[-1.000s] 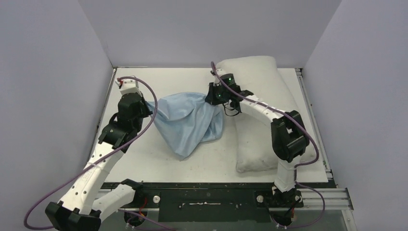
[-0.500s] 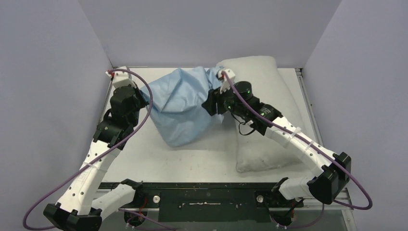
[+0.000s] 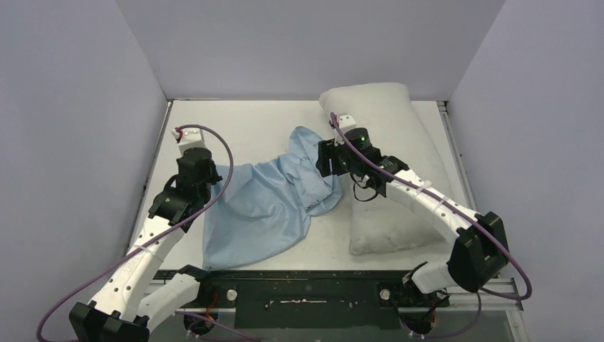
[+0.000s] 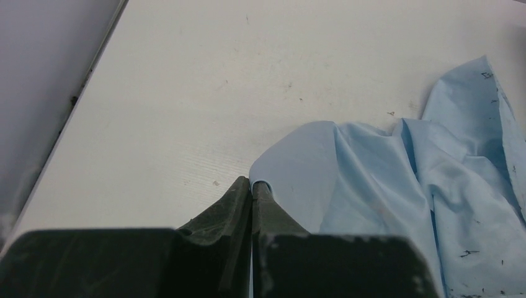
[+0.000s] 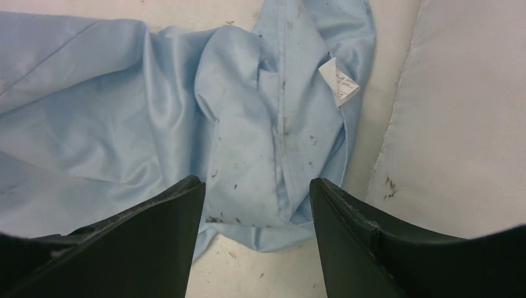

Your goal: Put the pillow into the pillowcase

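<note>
Clearly the main risk is on the right side. The right gripper (image 5: 255,183) has its fingers wide apart and holds nothing. It hangs above the bunched end of the pillowcase (image 3: 256,206), just beside the edge of the pillow (image 3: 388,121). If it comes down and closes here, I think it can take both layers of the cloth together. Then the mouth of the case stays shut and the pillow cannot enter. It can also catch the border of the pillow by mistake, because the two are so near.

The left gripper (image 4: 252,186) is closed on a small fold at the left edge of the pillowcase. This pinch looks thin, so a strong pull could make the cloth slip out.

Except for its raised left edge, the pillowcase lies wrinkled on the table (image 3: 249,121), between the two arms. Its long axis goes diagonally, from the near left to the far right, where it is crumpled against the pillow. A small white label (image 5: 339,84) sits on this crumpled end. I cannot tell which end is the open one.

The pillow lies on the right part of the table. Its long axis goes from the far edge toward the near edge, a little slanted. It is entirely outside the case.
</note>
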You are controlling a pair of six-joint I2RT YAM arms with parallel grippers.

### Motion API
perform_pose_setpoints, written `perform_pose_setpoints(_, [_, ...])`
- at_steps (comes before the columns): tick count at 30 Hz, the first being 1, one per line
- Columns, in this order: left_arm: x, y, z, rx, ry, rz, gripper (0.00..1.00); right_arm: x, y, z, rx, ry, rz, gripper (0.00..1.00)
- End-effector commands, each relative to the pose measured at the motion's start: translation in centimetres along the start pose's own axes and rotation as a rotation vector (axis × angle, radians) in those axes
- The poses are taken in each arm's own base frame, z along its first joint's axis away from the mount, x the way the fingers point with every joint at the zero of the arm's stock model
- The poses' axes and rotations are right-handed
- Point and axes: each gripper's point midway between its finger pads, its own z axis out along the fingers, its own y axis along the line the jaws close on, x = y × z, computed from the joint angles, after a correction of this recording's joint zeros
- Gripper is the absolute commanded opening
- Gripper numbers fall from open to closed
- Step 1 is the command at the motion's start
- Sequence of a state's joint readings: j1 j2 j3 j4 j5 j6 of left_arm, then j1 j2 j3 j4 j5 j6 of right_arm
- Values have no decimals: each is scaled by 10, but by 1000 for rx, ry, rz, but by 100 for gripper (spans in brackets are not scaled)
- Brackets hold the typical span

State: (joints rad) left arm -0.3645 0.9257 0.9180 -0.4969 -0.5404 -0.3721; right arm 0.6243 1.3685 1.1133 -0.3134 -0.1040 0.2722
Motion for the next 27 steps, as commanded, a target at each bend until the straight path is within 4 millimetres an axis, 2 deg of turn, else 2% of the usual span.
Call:
perform_pose_setpoints(1, [-22, 3, -5, -6, -77, -29, 0, -9, -15, 37, 46, -14, -1, 61])
perform_pose_setpoints(3, [-19, 3, -5, 1, -77, -27, 0, -9, -12, 53, 35, 1, -2, 59])
perform_pose_setpoints(6, [-17, 3, -5, 6, -80, -28, 0, -22, -6, 73, 25, -32, -33, 57])
perform_pose_setpoints(9, [-16, 2, -5, 15, -78, -29, 0, -31, -8, 98, 46, -44, -62, 57])
perform_pose_setpoints(15, [-13, 1, -4, 22, -74, -24, 0, -25, -17, 149, 127, -1, -110, 55])
perform_pose_setpoints(18, [-11, 0, -3, 27, -66, -23, 0, -18, -30, 162, 253, 40, -159, 54])
perform_pose_setpoints(23, [-9, -3, -2, 44, -65, -28, 0, -13, -47, 170, 379, 53, -194, 51])
perform_pose_setpoints(25, [-10, -3, -3, 47, -67, -30, 0, -13, -48, 172, 384, 50, -199, 40])
perform_pose_setpoints(27, [-10, -2, -2, 41, -68, -27, 0, -18, -47, 169, 382, 45, -201, 16])
